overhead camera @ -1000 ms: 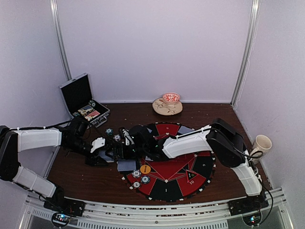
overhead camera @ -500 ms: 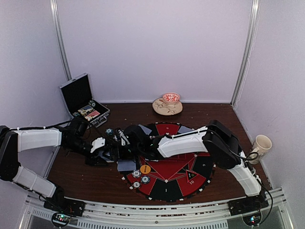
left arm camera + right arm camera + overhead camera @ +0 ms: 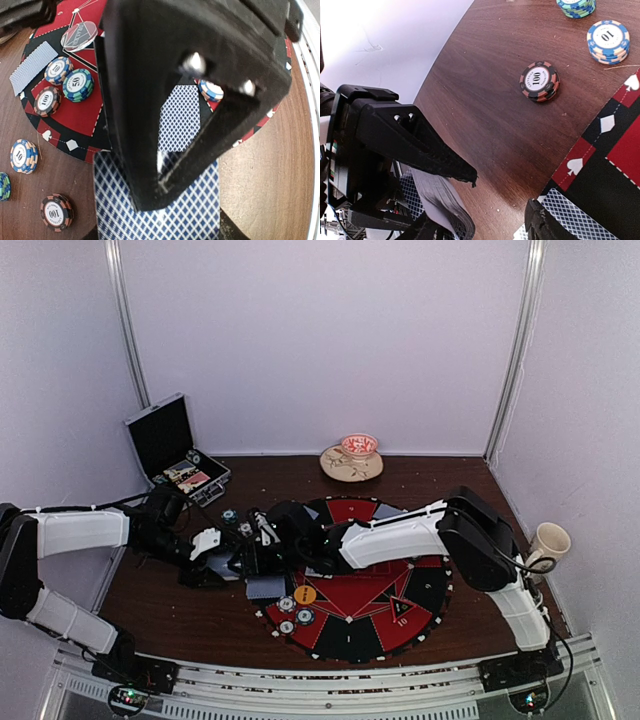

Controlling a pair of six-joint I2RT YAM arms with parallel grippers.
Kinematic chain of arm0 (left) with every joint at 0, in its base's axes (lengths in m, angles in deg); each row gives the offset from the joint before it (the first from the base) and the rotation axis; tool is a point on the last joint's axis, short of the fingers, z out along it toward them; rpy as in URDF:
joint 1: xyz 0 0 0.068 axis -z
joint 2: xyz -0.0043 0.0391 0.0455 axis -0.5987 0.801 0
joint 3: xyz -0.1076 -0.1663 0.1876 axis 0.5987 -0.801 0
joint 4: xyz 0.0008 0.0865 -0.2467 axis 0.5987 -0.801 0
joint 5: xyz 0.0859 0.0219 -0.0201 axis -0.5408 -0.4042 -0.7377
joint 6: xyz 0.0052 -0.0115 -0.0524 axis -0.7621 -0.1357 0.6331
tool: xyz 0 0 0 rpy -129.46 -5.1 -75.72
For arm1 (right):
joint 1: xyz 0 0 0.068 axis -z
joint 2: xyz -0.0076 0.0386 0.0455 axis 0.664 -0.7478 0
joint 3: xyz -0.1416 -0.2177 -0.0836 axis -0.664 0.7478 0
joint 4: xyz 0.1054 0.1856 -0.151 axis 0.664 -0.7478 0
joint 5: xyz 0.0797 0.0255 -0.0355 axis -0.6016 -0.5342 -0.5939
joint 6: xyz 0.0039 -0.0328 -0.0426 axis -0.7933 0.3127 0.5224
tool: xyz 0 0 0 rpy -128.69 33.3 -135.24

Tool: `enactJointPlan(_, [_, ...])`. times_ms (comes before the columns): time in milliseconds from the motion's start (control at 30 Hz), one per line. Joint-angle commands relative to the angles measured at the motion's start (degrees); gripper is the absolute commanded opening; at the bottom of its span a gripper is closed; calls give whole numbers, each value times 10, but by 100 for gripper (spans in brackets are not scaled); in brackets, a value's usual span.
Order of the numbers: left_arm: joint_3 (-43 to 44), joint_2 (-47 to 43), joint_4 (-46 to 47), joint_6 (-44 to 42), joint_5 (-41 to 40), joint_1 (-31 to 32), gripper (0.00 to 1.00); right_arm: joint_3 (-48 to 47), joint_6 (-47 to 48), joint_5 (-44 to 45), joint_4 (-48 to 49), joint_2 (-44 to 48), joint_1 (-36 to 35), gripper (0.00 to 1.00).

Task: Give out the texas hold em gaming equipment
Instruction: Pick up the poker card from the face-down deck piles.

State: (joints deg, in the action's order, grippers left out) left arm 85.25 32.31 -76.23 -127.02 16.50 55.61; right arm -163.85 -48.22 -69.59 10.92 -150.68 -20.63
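The left pincer [image 3: 228,562] grips a deck of cards [image 3: 195,210] low over the desk's [image 3: 180,612] left half, beside the mat [image 3: 372,602]. The right pincer [image 3: 258,545] meets the deck; I cannot tell whether it is open or gripping.

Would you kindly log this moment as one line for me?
left gripper: shut on card deck | right gripper: at deck, jaws unclear
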Motion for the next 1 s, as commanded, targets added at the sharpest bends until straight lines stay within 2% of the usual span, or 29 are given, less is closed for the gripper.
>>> enactJointPlan(0, [2,-1,13,-4,18,-2,52,14,14,29,-33,28,9,53])
enactJointPlan(333, [2,0,13,-4,17,-1,53,0,11,-20,-17,36,6,26])
enactJointPlan(467, [2,0,13,-4,17,-2,52,2,15,-16,-23,49,5,22])
enactJointPlan(667, [3,1,13,-4,18,-2,52,11,18,-15,-24,66,2,21])
enactJointPlan(833, [3,1,13,-4,18,-2,52,11,13,-35,-11,60,-3,15])
enactJointPlan(967, [3,1,12,-4,18,-2,52,12,11,-40,-10,53,-6,15])
